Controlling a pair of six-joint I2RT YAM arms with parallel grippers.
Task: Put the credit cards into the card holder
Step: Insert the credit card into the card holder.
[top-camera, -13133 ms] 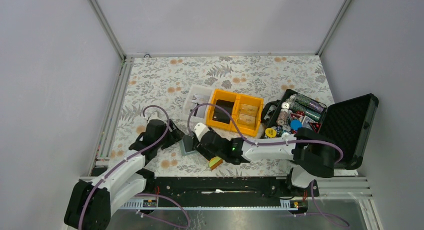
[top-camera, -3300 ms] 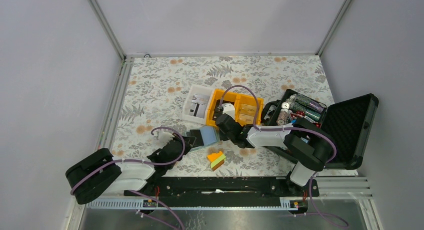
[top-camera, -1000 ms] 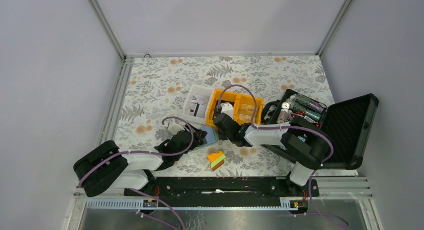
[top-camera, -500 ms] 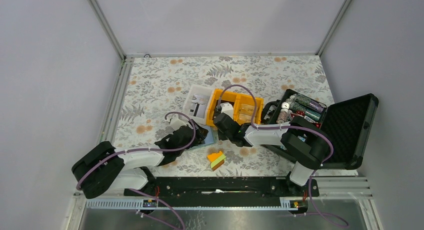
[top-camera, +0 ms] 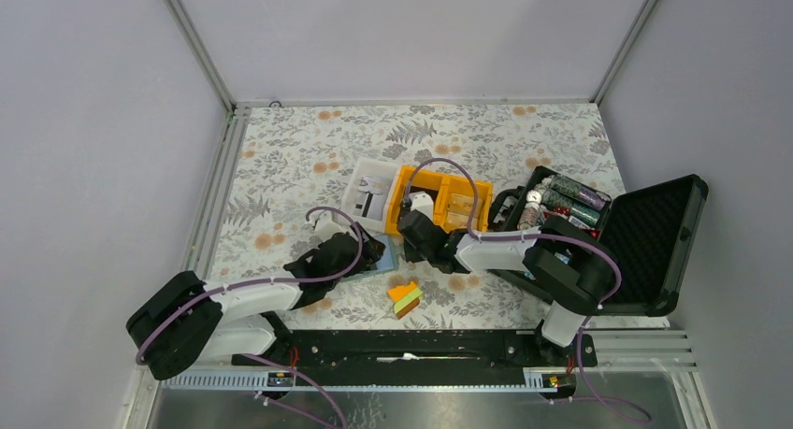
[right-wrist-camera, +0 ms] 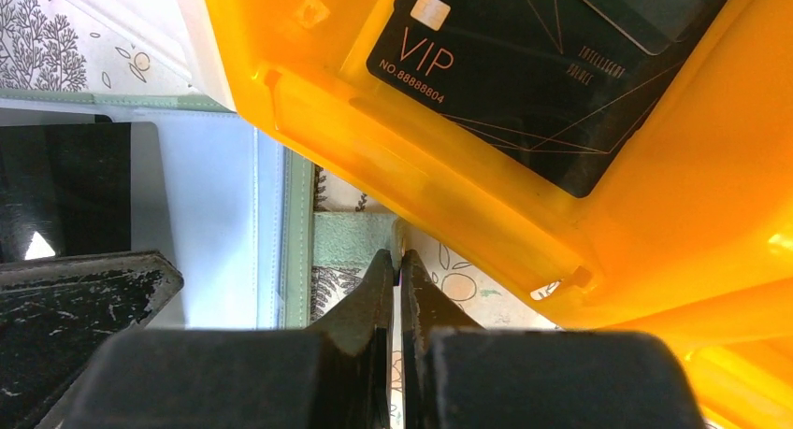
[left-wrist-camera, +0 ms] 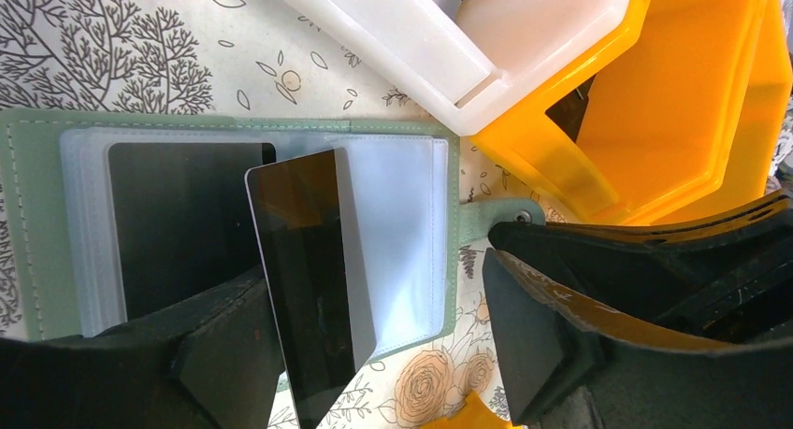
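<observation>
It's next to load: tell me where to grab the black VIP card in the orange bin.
Take the black VIP card by its chip-end short edge, from above. It seems to lie flat in the orange bin; another card overlaps the far end, and the wall crowds the long side.

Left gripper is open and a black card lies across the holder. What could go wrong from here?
1. The black card lies tilted across the card holder and does not look seated in a pocket. With the left gripper open, it could slide off.
2. The right gripper pinches only the holder's small tab, hard against the yellow bin. A push on the card might shift or fold the holder.
</observation>
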